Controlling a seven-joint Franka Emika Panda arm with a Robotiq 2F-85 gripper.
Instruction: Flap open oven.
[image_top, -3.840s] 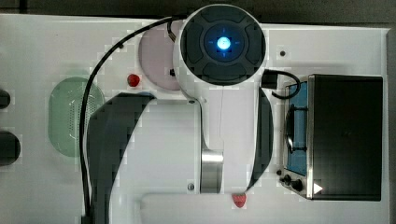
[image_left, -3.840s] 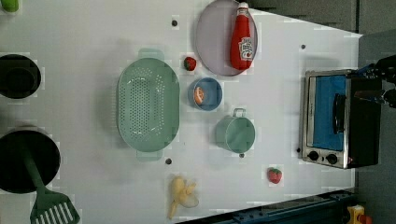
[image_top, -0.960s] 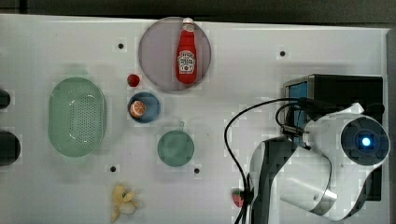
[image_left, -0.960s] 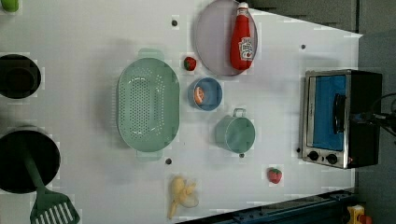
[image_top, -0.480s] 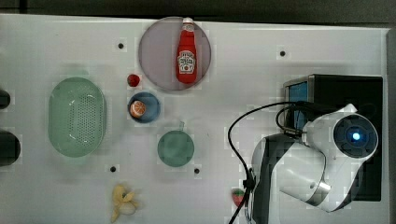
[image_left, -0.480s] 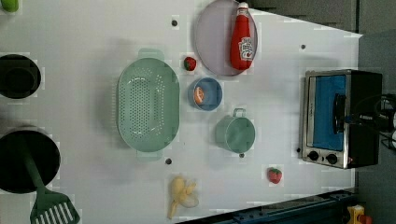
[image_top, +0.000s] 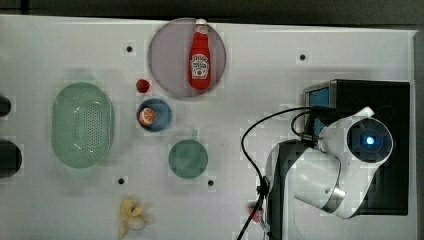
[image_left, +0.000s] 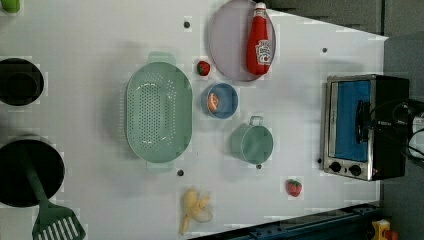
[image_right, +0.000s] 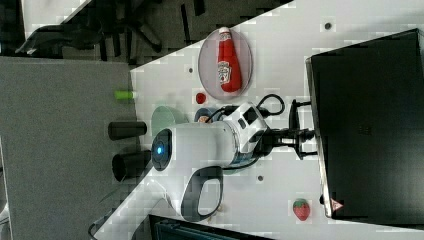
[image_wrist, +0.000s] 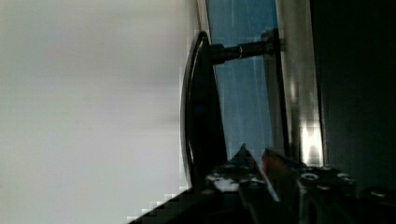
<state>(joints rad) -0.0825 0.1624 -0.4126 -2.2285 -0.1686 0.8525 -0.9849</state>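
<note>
Gripper nearly closed at the oven door's handle, grasp uncertain, the oven at the left view's right edge of the desk, near a strawberry; ketchup bottle on plate.

No lettering can be read anywhere. The ketchup bottle, far on the table in the top view, wears a white label whose print is too small to make out. The oven bears a red-and-white triangular warning sign.
</note>
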